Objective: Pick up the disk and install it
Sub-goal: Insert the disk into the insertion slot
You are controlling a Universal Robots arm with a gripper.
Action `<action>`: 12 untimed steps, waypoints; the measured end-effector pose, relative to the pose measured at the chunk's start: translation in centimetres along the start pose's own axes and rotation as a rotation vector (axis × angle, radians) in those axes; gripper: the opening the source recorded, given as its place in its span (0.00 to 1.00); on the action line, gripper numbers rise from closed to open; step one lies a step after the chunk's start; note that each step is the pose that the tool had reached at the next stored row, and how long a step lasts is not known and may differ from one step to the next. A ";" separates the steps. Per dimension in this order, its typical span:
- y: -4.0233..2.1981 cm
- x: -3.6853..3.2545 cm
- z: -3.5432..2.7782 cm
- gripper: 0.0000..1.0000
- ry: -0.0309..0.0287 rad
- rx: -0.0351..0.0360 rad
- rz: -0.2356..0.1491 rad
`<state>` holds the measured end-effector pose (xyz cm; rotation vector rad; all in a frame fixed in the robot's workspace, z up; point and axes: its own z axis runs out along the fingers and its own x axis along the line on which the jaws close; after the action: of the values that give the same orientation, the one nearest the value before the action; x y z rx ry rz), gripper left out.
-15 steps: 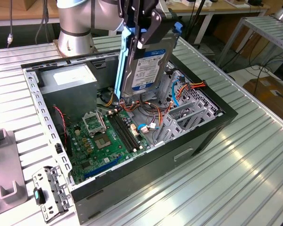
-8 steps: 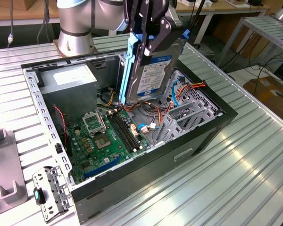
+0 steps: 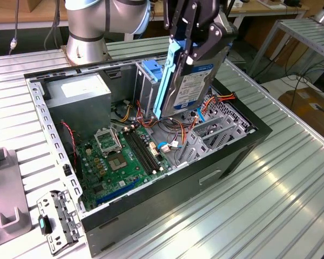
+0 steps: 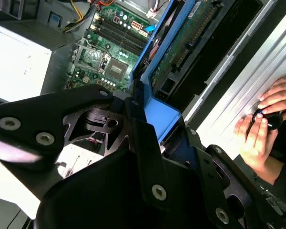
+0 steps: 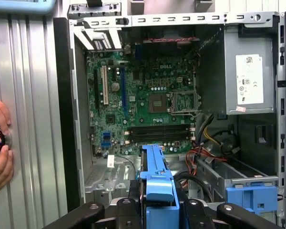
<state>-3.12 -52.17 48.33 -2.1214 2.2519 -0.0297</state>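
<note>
The disk (image 3: 191, 86), a dark drive with a white label in a bright blue carrier, hangs on edge over the open computer case (image 3: 232, 156). It is tilted, with its lower end just above the cables beside the drive cage. My gripper (image 3: 190, 48) is shut on its upper end. In the second wrist view the black fingers (image 4: 148, 157) clamp the rounded blue end of the disk (image 4: 162, 112), and its circuit side runs away toward the motherboard. In the first wrist view the blue carrier of the disk (image 5: 155, 174) sticks out from the gripper (image 5: 159, 207) over the case floor.
Inside the case lie a green motherboard (image 3: 124, 156), a grey power supply (image 3: 78, 97) and a grey cage with a blue latch plate (image 3: 151, 70). A person's hands (image 4: 260, 126) rest on the table beside the case. A metal bracket (image 3: 56, 221) lies near the exterior view's left.
</note>
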 end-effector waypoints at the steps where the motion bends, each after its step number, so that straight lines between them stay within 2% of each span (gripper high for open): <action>1: -0.33 0.00 0.02 0.37 0.0001 -0.0001 0.000; 4: -1.31 -0.03 0.07 0.37 0.0000 -0.0001 0.000; 8: -1.58 -0.04 0.09 0.37 0.0002 -0.0001 0.000; 12: -1.60 0.04 0.08 0.37 0.0003 -0.0001 0.000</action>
<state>-1.52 -52.30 48.32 -2.1211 2.2525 -0.0298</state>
